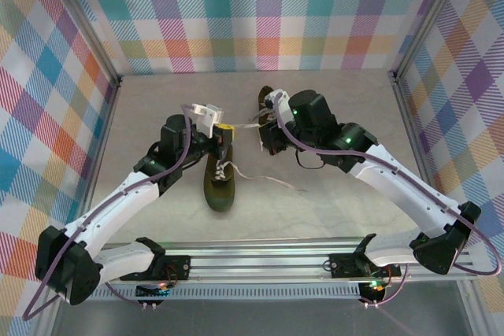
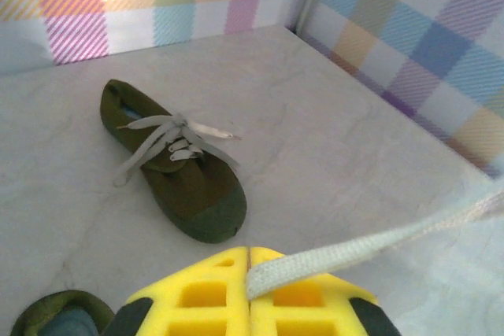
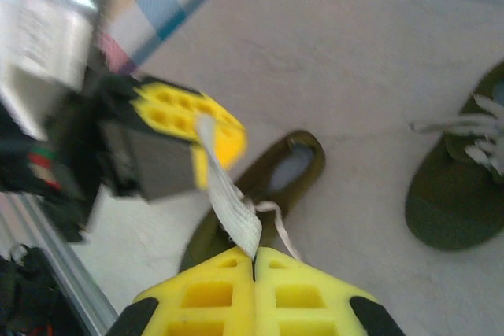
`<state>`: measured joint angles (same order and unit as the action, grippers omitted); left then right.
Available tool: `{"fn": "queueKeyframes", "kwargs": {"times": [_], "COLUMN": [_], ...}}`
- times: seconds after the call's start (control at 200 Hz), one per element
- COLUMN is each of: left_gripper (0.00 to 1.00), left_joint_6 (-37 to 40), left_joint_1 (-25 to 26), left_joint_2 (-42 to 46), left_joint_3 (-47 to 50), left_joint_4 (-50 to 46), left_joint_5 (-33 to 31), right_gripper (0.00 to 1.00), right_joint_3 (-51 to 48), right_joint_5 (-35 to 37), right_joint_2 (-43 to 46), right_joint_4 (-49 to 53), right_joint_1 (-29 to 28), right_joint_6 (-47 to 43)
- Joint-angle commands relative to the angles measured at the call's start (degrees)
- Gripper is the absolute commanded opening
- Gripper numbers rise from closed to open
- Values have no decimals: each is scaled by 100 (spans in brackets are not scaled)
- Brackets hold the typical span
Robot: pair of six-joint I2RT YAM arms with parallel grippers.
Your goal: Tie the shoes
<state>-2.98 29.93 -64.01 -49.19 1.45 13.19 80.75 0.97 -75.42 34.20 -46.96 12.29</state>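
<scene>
The left end effector (image 2: 250,277) and the right end effector (image 3: 253,267) were both pressed shut, each pinching one cream lace (image 3: 231,194) stretched between them above the near shoe (image 1: 219,190) on the table (image 1: 157,100).

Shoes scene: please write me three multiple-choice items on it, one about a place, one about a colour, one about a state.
1. The near shoe lies:
A) beside the left arm
B) against the back wall
C) on the metal rail

2. The fingers of the left gripper are:
A) black
B) yellow
C) red

3. The right gripper is:
A) wide open
B) shut on nothing
C) shut on a lace

Answers: 1 A, the top view shows it next to that forearm; 2 B, they look yellow in the wrist view; 3 C, the cream lace is pinched in its closed jaws.
</scene>
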Motion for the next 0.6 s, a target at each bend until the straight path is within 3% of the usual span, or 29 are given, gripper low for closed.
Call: {"fn": "queueKeyframes", "kwargs": {"times": [0.0, 0.05, 0.155, 0.195, 0.285, 0.415, 0.595], "left_gripper": [0, 0, 0, 0, 0, 0, 0], "left_joint_6": [-193, -339, -671, -818, -1137, -1530, -1771], "left_joint_1": [21, 17, -52, -111, -278, -467, -589], "left_joint_2": [324, 369, 422, 416, 362, 279, 166], "left_joint_3": [177, 224, 328, 343, 290, 120, -112], "left_joint_4": [-337, -524, -845, -944, -1141, -1332, -1540], "left_joint_5": [-664, -938, -1393, -1488, -1562, -1579, -1414], "right_gripper": [1, 11, 55, 64, 67, 67, 65], "right_joint_3": [-489, -692, -1292, -1508, -1721, -2005, -1909], "right_joint_5": [151, 183, 748, 1015, 1269, 1045, 544], "right_joint_2": [-333, -464, -298, -186, -219, -572, -1581], "right_joint_4": [462, 482, 117, 2, 243, 590, 642], "right_joint_1": [-176, -351, -505, -431, 29, 602, 671], "right_joint_6": [-272, -500, -631, -567, -142, 245, -166]}}
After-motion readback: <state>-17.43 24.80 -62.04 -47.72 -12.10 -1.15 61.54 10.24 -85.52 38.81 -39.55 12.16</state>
